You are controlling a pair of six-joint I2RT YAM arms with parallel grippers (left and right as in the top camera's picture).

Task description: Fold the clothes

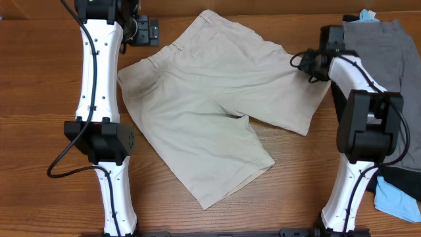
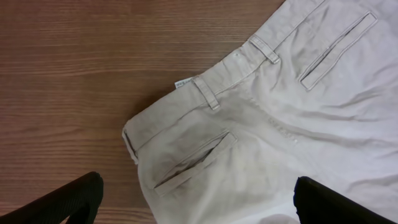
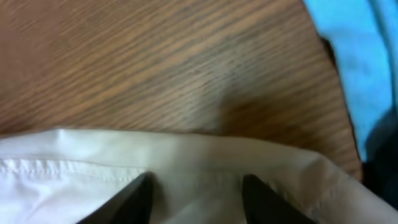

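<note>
The pale beige shorts (image 1: 210, 99) lie spread flat on the wooden table, waistband to the upper left and legs to the lower right. My left gripper (image 1: 141, 29) is open and hangs over the waistband corner; in the left wrist view its fingers (image 2: 198, 180) are wide apart above the shorts' back pockets and belt loops (image 2: 280, 124). My right gripper (image 1: 308, 64) is at the right leg's hem. In the right wrist view its fingers (image 3: 198, 180) are apart, tips down on the beige hem (image 3: 186, 149).
Grey shorts (image 1: 378, 46) lie at the back right. A black garment (image 1: 401, 164) and a light-blue one (image 1: 398, 197) lie along the right edge. The light-blue cloth (image 3: 348, 56) also shows in the right wrist view. Bare wood (image 2: 74, 74) lies left of the waistband.
</note>
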